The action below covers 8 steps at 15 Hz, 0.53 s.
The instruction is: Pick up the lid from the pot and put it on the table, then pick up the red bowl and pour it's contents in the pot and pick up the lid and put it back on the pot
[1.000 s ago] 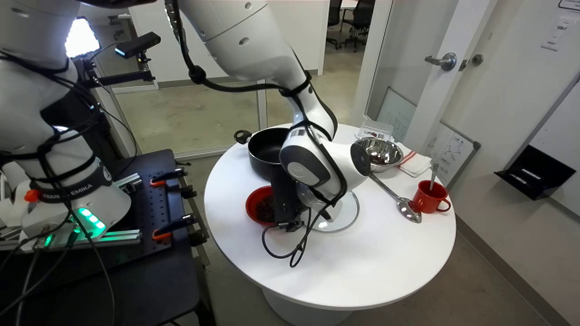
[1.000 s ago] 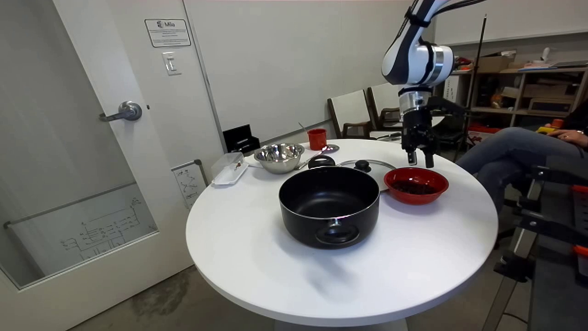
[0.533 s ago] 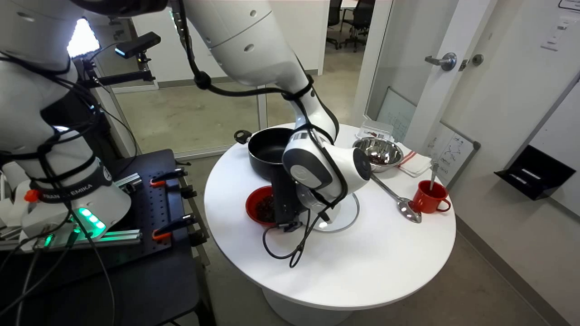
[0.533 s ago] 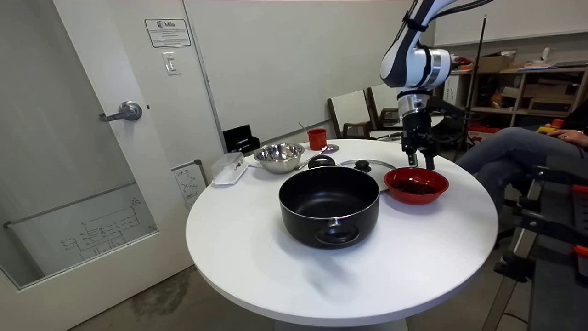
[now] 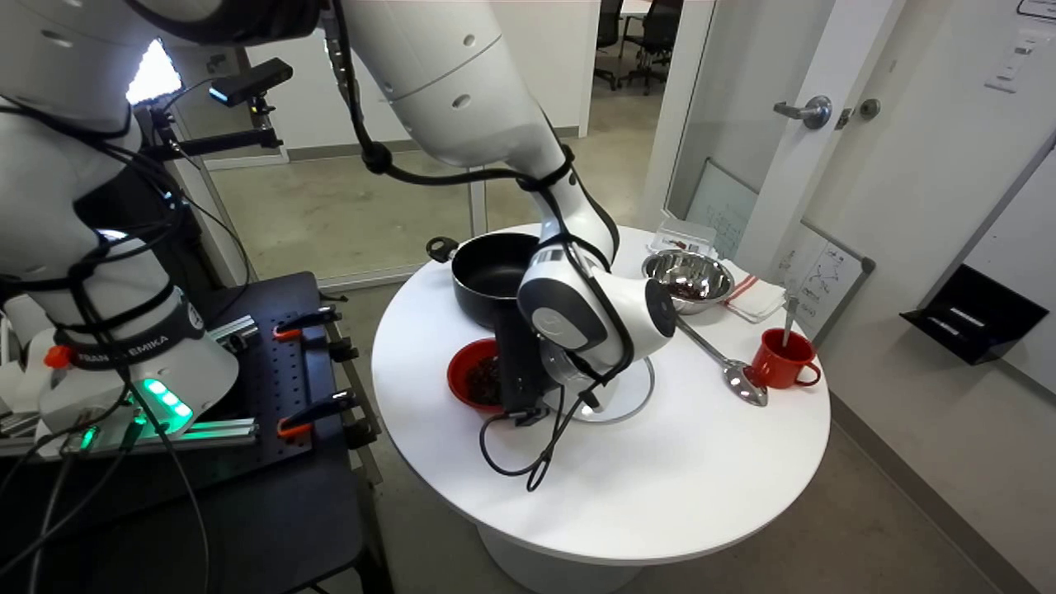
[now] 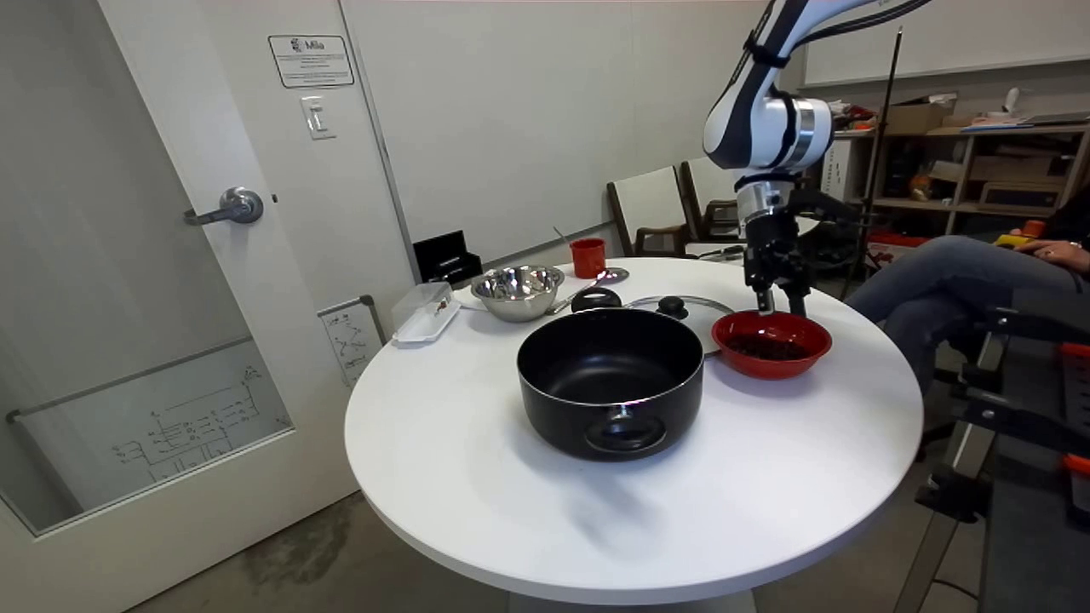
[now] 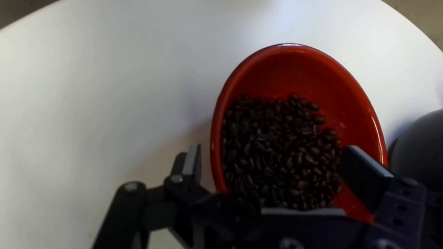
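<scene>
Fingers [image 7: 363, 174] parted, rim of red bowl [image 7: 294, 71] between

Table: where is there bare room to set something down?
Free: the table between lid, spoon, mug and its edge, in an exterior view; also, in an exterior view, between pot, box and edge. Crowded: lid, pot and red bowl sit close together, the gripper at the red bowl; spoon, steel bowl, towel and box cluster too.

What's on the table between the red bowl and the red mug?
Going from the red bowl, first the glass lid, then the shiny spoon; both exterior views show them.
</scene>
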### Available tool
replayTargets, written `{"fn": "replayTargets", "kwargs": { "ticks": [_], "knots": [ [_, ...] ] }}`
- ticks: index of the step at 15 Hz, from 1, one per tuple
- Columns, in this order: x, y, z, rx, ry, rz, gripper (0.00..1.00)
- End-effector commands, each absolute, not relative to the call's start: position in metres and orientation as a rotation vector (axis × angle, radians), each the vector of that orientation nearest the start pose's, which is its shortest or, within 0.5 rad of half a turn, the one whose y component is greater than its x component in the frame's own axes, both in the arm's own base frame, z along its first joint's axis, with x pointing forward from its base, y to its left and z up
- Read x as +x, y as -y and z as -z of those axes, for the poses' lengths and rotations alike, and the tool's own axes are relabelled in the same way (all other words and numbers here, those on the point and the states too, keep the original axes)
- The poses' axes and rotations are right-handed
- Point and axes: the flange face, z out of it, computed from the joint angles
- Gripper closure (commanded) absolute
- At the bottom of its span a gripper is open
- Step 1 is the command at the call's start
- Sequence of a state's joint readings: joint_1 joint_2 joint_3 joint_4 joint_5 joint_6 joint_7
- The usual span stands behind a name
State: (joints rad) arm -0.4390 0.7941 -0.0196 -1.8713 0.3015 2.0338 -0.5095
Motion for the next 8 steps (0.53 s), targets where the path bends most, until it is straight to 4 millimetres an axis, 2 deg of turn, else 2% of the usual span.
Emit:
{"fn": "replayTargets", "kwargs": {
  "ticks": [1, 2, 6, 8],
  "knots": [
    [0.4987, 0.2287, -0.0537, -2.587, -0.214, -0.651, 0.00],
    [0.4988, 0.2291, -0.0537, -2.587, -0.216, -0.651, 0.01],
    [0.4990, 0.2291, -0.0534, -2.584, -0.216, -0.656, 0.28],
    [0.4991, 0.2286, -0.0525, -2.583, -0.214, -0.662, 0.35]
  ]
}}
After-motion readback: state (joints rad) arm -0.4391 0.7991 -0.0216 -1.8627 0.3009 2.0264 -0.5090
